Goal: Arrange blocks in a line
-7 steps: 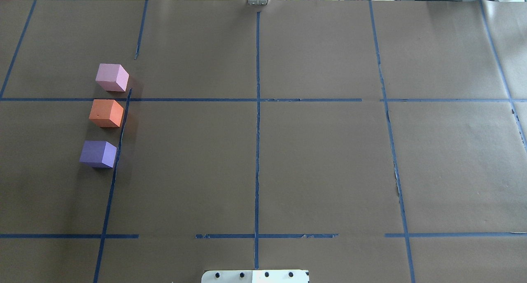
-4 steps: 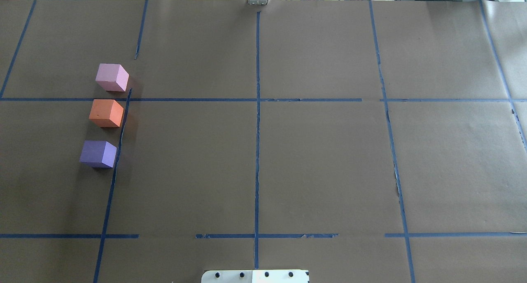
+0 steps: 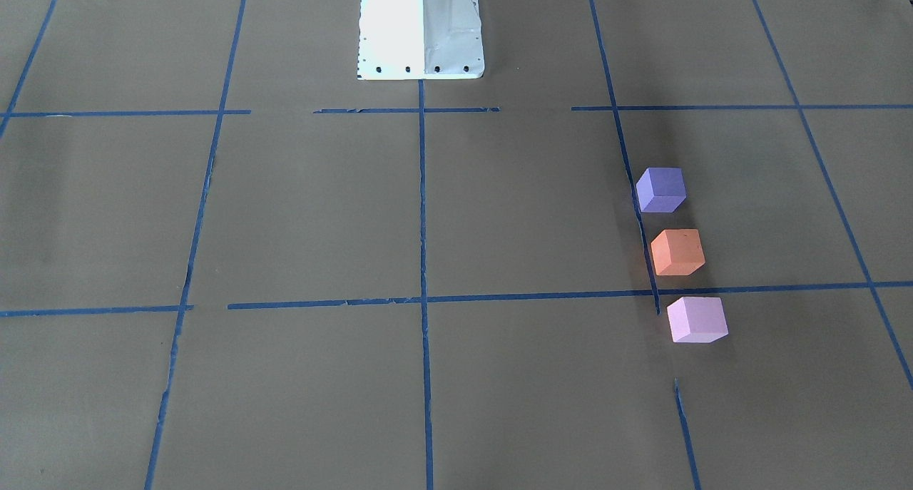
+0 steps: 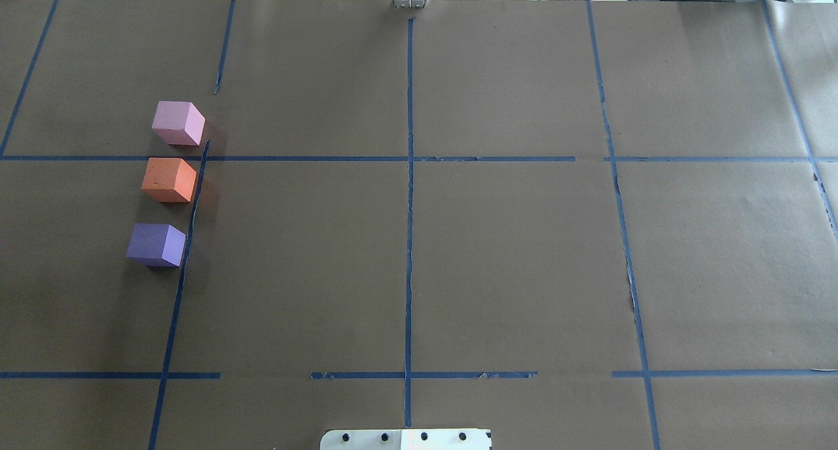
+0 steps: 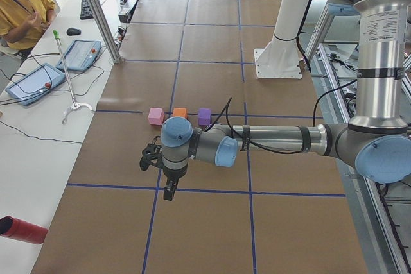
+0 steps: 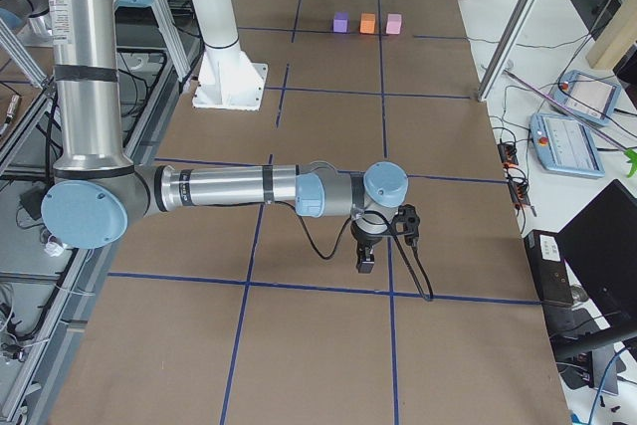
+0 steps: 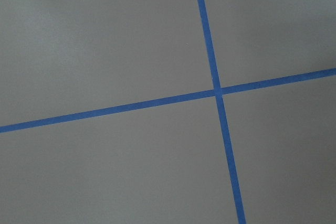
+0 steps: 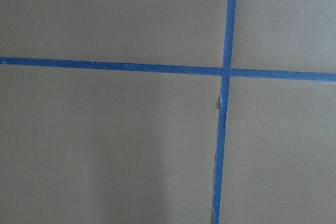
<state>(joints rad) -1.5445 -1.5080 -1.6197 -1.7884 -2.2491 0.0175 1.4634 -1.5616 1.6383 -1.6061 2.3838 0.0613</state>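
Blocks stand in a spaced row on the table's [image 4: 458,240] left half: pink cube [image 4: 177,122], orange cube [image 4: 169,179], purple cube [image 4: 156,244]. The left pincer [image 5: 168,192] hangs nearer them and the right pincer [image 6: 365,262] is well apart. Whether either is wide or narrow cannot be told.

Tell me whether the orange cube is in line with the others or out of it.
In line: the orange cube sits between the pink cube and purple cube, gaps on both sides.
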